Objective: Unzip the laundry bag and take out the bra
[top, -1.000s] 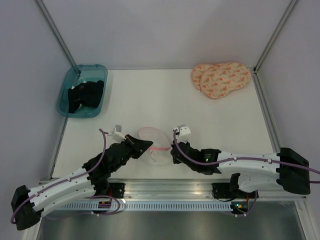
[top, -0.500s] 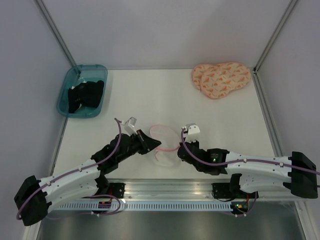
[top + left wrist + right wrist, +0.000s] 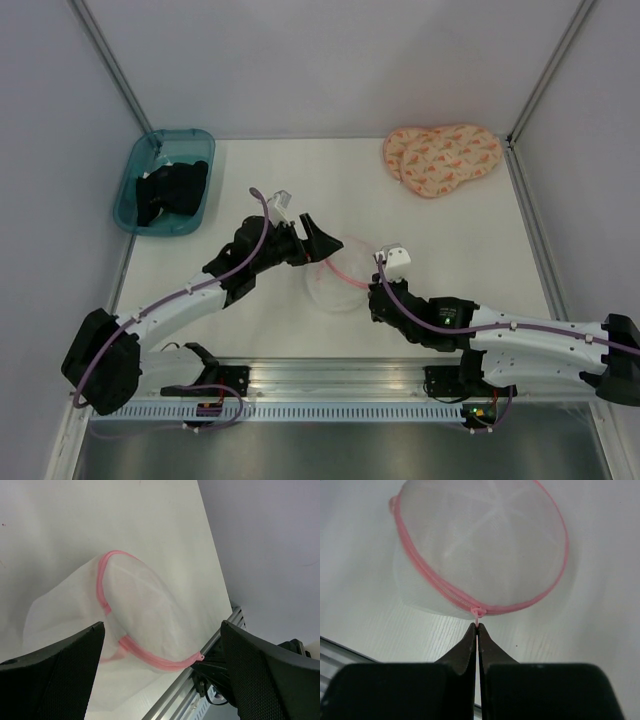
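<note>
The laundry bag [image 3: 338, 283], a rounded white mesh pouch with pink edging, lies on the table between my two arms. The right wrist view shows it as a dome [image 3: 480, 550] with the pink zip running along its near rim. My right gripper [image 3: 477, 625] is shut on the small pink zip pull [image 3: 478, 615] at the bag's near right side [image 3: 377, 291]. My left gripper [image 3: 322, 243] hovers over the bag's far left edge, open, its fingers [image 3: 60, 675] apart with the bag [image 3: 145, 615] below them. The bra is hidden; only white shows through the mesh.
A teal bin [image 3: 135, 170] holding black clothing [image 3: 170, 188] stands at the far left. At the far right lies a peach patterned pad [image 3: 440, 158]. A metal rail [image 3: 330, 375] runs along the near edge, and frame posts rise at both back corners.
My left gripper has opened, let go of the bag and moved away and to the right. The right gripper has slid right with the zip pull, and the bag has shifted right.
</note>
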Robot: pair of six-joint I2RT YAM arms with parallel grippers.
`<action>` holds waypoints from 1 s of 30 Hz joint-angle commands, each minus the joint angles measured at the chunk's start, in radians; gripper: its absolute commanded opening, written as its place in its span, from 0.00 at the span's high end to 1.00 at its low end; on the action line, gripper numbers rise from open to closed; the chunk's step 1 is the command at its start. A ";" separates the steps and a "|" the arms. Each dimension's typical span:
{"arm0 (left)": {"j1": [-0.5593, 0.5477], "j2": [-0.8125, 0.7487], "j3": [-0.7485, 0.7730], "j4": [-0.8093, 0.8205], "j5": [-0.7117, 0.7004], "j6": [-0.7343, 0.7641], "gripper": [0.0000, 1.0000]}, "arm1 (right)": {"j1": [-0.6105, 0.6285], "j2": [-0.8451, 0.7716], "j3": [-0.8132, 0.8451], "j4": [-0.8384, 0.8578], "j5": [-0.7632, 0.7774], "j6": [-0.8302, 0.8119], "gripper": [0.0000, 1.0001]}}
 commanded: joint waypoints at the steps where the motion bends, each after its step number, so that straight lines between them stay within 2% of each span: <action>1: 0.001 -0.081 -0.007 -0.016 0.000 -0.022 0.00 | -0.002 -0.023 -0.001 0.080 -0.082 -0.051 1.00; 5: -0.007 -0.197 -0.103 -0.080 0.017 -0.143 0.00 | 0.000 -0.046 -0.041 0.207 -0.214 -0.116 1.00; 6: -0.023 -0.236 -0.141 -0.079 0.051 -0.222 0.00 | 0.000 -0.051 -0.056 0.284 -0.281 -0.131 1.00; 8: -0.028 -0.247 -0.161 -0.076 0.071 -0.244 0.00 | -0.002 -0.048 -0.058 0.295 -0.292 -0.137 1.00; 13: -0.080 -0.172 -0.186 0.015 0.127 -0.324 0.00 | 0.000 -0.012 -0.058 0.366 -0.343 -0.168 1.00; 16: -0.108 -0.086 -0.168 0.081 0.167 -0.347 0.07 | -0.002 0.006 -0.056 0.389 -0.361 -0.179 1.00; 19: -0.128 -0.051 -0.171 0.154 0.155 -0.366 0.28 | 0.000 0.020 -0.052 0.393 -0.371 -0.182 1.00; 20: -0.129 -0.048 -0.166 0.168 0.154 -0.366 0.49 | -0.002 0.023 -0.050 0.395 -0.374 -0.185 1.00; 22: -0.134 -0.043 -0.149 0.153 0.146 -0.357 0.73 | -0.002 0.028 -0.051 0.390 -0.374 -0.185 1.00; 23: -0.134 -0.043 -0.143 0.141 0.141 -0.349 0.90 | 0.000 0.028 -0.050 0.387 -0.371 -0.188 1.00; 25: -0.134 -0.054 -0.134 0.092 0.114 -0.329 0.98 | -0.002 0.026 -0.050 0.376 -0.368 -0.188 1.00; 30: -0.128 -0.080 -0.136 0.029 0.059 -0.297 0.98 | 0.000 0.034 -0.041 0.318 -0.351 -0.179 1.00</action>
